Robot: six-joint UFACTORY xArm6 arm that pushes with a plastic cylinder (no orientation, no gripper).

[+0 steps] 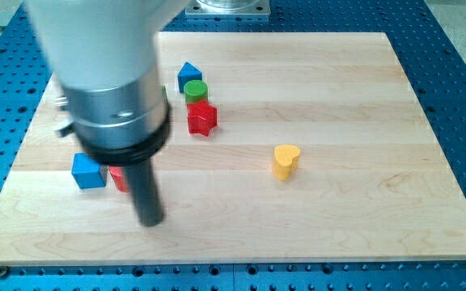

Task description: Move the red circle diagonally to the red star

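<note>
Beside my tip (151, 221), half-hidden red circle (117, 179)

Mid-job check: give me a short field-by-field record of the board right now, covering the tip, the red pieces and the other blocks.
tip: my tip touches the board toward the view's bottom left
red circle: red block, mostly hidden behind the rod, shape hard to tell, just up-left of the tip
red star: red star, up and right of the tip, apart from it
near the star: green cylinder just above it; blue block above that
other blocks: blue cube left of the hidden red block; yellow heart alone at centre-right
board: wooden board
</note>
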